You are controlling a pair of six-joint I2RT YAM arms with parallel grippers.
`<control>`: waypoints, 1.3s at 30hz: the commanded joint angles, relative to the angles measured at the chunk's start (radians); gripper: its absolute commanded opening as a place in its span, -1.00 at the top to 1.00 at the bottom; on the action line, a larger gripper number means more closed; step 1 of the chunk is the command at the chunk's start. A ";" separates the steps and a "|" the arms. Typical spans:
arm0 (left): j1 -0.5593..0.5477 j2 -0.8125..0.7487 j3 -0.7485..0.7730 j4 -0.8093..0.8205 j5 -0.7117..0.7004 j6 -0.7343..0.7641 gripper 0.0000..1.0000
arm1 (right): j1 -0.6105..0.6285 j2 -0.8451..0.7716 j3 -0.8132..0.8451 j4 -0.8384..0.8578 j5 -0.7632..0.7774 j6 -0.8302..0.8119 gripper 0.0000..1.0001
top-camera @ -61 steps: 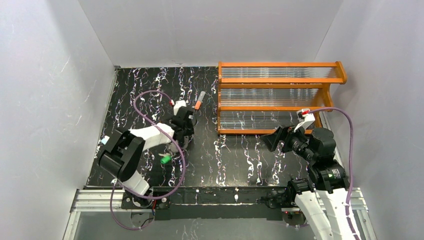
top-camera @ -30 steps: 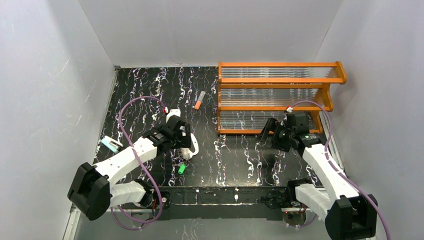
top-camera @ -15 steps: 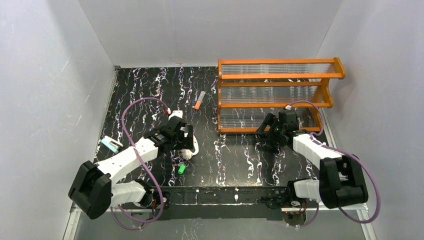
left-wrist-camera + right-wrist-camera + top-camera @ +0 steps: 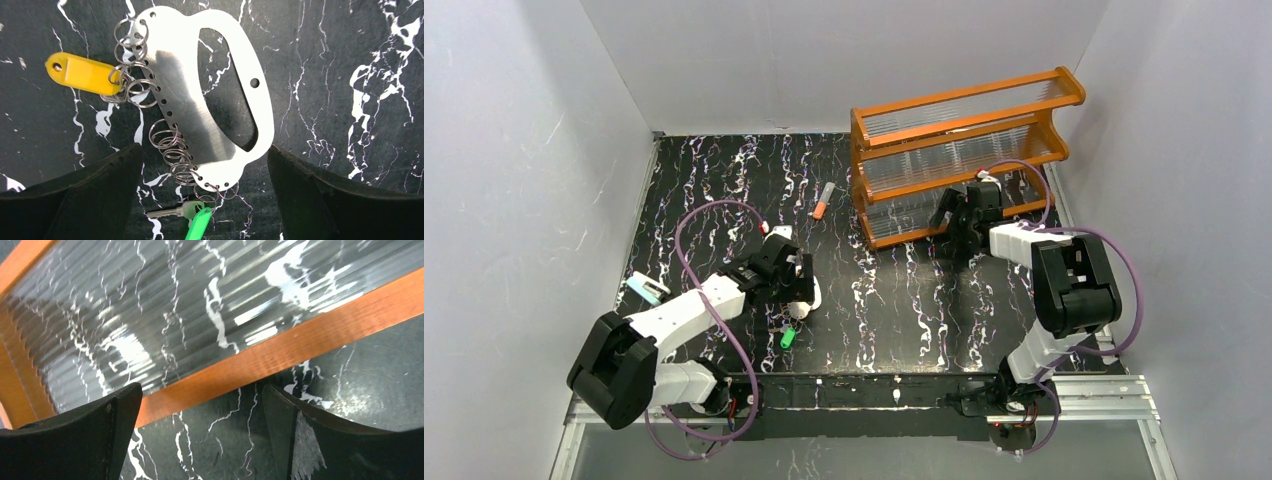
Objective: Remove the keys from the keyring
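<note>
The keyring [image 4: 192, 107], a flat silvery oval plate with a large opening, lies on the black marbled table. Several small wire rings [image 4: 170, 145] hang along its left edge. A yellow key [image 4: 80, 74] tag hangs from the upper rings. A green-headed key [image 4: 197, 225] with a silvery blade [image 4: 165, 212] hangs from the lowest rings. My left gripper [image 4: 204, 150] hovers open above the plate's lower end, a finger on each side, touching nothing. From above, the keyring [image 4: 812, 296] and green key [image 4: 787, 338] show beside the left gripper [image 4: 792, 282]. My right gripper [image 4: 952, 226] is open and empty at the rack's lower rail.
An orange wooden rack [image 4: 954, 150] with clear ribbed shelves stands skewed at the back right; its bottom rail [image 4: 300, 335] fills the right wrist view. An orange-and-grey tube [image 4: 823, 200] lies mid-table. A pale blue item [image 4: 646, 290] sits near the left edge.
The right arm has reached further back and the rack has swung, its right end moving away and its left end shifting left. The left gripper has moved toward the front, risen a little and opened.
</note>
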 commanded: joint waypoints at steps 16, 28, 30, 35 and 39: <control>0.006 0.080 -0.134 0.296 0.335 -0.202 -0.11 | 0.419 -0.461 -0.368 0.068 -0.131 0.407 -0.97; -0.060 0.154 -0.122 0.609 0.449 -0.339 -0.02 | 0.475 -0.307 -0.479 0.393 -0.225 0.588 -0.81; -0.060 0.075 -0.064 0.454 0.348 -0.259 -0.07 | 0.475 -0.266 -0.456 0.415 -0.240 0.573 -0.74; 0.006 -0.004 0.026 0.176 0.123 -0.093 -0.09 | 0.477 -0.154 -0.422 0.471 -0.282 0.550 -0.55; 0.139 0.084 0.027 0.158 0.171 -0.077 -0.06 | 0.479 -0.060 -0.409 0.531 -0.337 0.549 -0.41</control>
